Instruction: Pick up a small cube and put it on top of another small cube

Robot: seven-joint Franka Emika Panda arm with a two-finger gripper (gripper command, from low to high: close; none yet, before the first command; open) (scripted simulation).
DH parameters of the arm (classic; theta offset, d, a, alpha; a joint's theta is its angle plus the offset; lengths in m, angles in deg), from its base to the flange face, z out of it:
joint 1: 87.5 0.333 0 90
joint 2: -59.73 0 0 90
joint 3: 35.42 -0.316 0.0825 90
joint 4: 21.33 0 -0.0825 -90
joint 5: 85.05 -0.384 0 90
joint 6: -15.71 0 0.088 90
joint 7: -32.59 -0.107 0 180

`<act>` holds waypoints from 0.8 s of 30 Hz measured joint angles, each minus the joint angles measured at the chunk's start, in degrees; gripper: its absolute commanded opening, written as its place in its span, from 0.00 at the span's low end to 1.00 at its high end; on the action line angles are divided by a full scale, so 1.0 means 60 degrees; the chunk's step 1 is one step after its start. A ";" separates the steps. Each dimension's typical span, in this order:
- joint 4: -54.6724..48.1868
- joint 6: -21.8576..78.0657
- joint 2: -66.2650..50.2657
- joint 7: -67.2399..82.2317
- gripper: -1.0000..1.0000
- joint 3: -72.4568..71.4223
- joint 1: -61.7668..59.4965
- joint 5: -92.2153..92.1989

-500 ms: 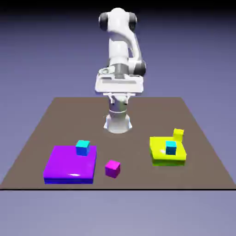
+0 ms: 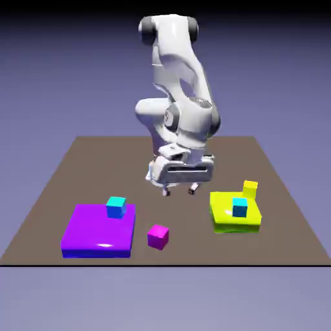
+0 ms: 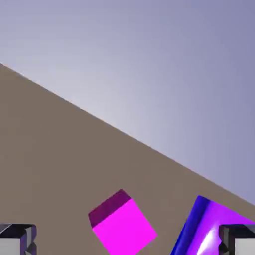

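The small magenta-pink cube (image 2: 158, 236) rests on the brown table between the two flat blocks; the hand view shows it (image 3: 122, 223) low in the picture, between my fingertips and ahead of them. The bright turquoise cube (image 2: 116, 207) stands on the flat purple block (image 2: 97, 231) at the exterior view's left. My gripper (image 2: 180, 191) hangs open above the table, behind the magenta cube and slightly toward the exterior view's right, with nothing between its fingers (image 3: 17, 239).
A flat yellow block (image 2: 234, 213) at the exterior view's right carries a darker cyan cube (image 2: 240, 207), and a small yellow cube (image 2: 250, 189) sits at its far corner. A corner of the purple block (image 3: 204, 226) shows in the hand view.
The arm has swung down and forward, bringing the gripper from high near the base to low over the table behind the magenta cube. The cubes have not moved.
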 measured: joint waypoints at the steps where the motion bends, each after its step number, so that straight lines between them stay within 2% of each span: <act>1: -0.0239 0.0410 -0.0346 0.0055 0.50 -0.0109 -0.0025 0.0235; 19: -0.4550 0.7791 -0.6576 0.1049 0.50 -0.2075 -0.0438 0.4464; 21: -0.4628 0.7924 -0.6688 0.1067 0.50 -0.2110 -0.0445 0.4541; 23: -0.4058 0.7095 -0.7010 0.0723 0.50 -0.1757 -0.0792 0.5075; 24: -0.3939 0.6922 -0.7077 0.0651 0.00 -0.1682 -0.0864 0.5187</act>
